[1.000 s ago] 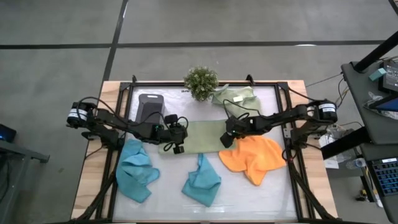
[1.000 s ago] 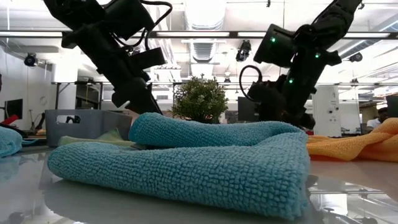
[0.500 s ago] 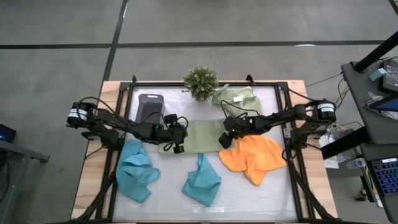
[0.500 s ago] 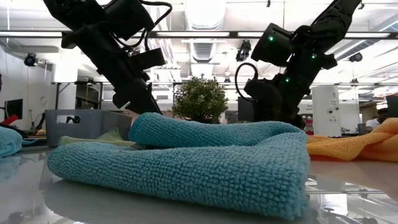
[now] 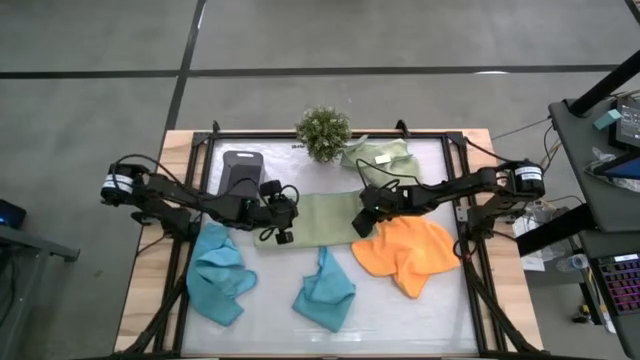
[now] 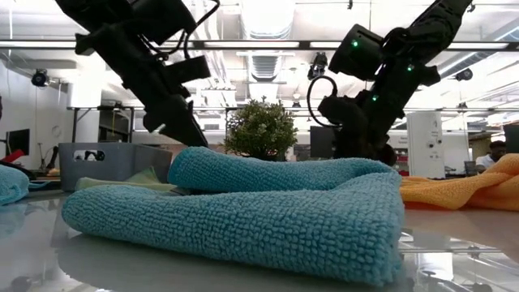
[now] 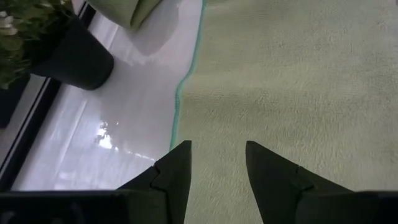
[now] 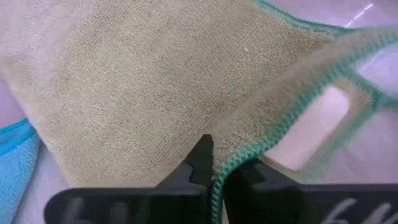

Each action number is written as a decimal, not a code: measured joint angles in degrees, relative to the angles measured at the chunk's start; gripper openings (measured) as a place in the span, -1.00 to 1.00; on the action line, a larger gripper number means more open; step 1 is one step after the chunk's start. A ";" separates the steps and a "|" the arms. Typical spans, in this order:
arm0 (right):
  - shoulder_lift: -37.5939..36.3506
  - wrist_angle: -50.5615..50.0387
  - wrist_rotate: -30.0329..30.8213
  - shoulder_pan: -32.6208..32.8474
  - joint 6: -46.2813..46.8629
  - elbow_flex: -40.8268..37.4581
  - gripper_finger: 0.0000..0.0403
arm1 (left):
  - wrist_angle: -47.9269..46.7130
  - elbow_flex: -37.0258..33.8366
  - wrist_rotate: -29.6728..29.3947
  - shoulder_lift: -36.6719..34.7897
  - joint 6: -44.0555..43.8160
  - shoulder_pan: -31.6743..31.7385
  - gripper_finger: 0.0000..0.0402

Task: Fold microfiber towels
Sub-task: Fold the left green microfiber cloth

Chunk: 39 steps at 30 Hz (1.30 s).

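Note:
A pale sage-green microfiber towel (image 5: 315,218) with teal stitching lies flat mid-table. My right gripper (image 5: 362,222) is shut on its right end. My left gripper (image 7: 217,149) stands open, slanting down over the towel's left end (image 5: 283,232), and bare cloth shows between its fingers. I cannot tell whether its tips touch the cloth. Two teal towels (image 5: 220,275) (image 5: 325,290) and an orange one (image 5: 405,255) lie crumpled nearer the front. A second sage towel (image 5: 378,155) with a white tag lies at the back. My right gripper (image 8: 214,165) pinches the towel's teal-stitched edge (image 8: 242,155) between its two shut fingers, at the towel's right end. The fingers slant down from the table's right. Beside them the edge (image 8: 292,106) rises off the table, while the rest of the towel lies flat.
A small bushy plant (image 5: 323,132) in a dark pot stands at the back centre. A dark grey tray (image 5: 241,175) sits at the back left. In the low view a teal towel (image 6: 243,211) fills the foreground and hides the right gripper's fingertips. Bare tabletop shows at the front right.
My right gripper has shut on the sage towel's right edge, and that edge now stands a little off the table. The rest of the towel has stayed flat.

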 joint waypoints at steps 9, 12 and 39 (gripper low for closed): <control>-10.21 -10.97 0.17 -2.47 -0.20 0.01 -0.96 | -3.63 -0.35 0.01 -4.21 0.04 -0.02 -0.32; -14.27 -16.51 0.32 -3.84 -0.22 0.33 -0.96 | -3.64 -0.58 0.01 -4.64 0.07 0.00 -0.32; 6.33 -20.89 -1.49 -1.99 -8.31 22.86 -0.96 | -4.07 -1.00 0.07 -4.69 0.08 0.02 -0.32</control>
